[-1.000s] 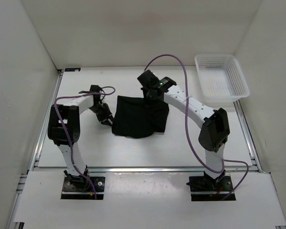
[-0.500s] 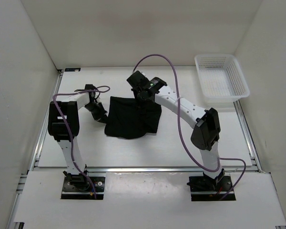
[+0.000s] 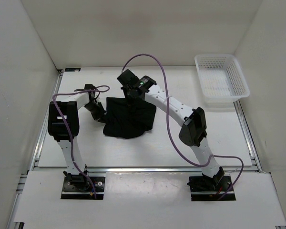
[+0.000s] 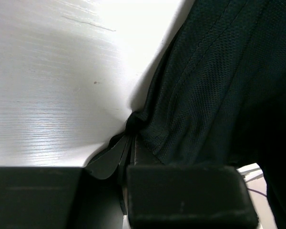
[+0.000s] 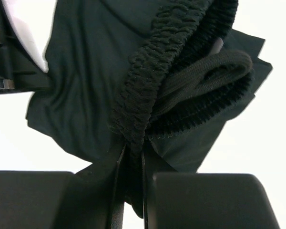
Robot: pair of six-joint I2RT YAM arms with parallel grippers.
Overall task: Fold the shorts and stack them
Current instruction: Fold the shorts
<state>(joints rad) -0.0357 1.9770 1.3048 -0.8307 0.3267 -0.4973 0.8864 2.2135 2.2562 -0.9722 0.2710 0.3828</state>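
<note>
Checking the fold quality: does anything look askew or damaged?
The shorts look lopsided, lower edge sagging to a point; the right claw pinches the bunched waistband, the left claw a side edge. No visible damage.

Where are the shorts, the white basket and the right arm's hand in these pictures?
shorts (image 3: 128,119): overhead view, middle of the black fabric.
white basket (image 3: 220,78): overhead view, its bare mesh floor.
right hand (image 5: 131,150): right wrist view, between its fingertips, pinching the shorts.
</note>
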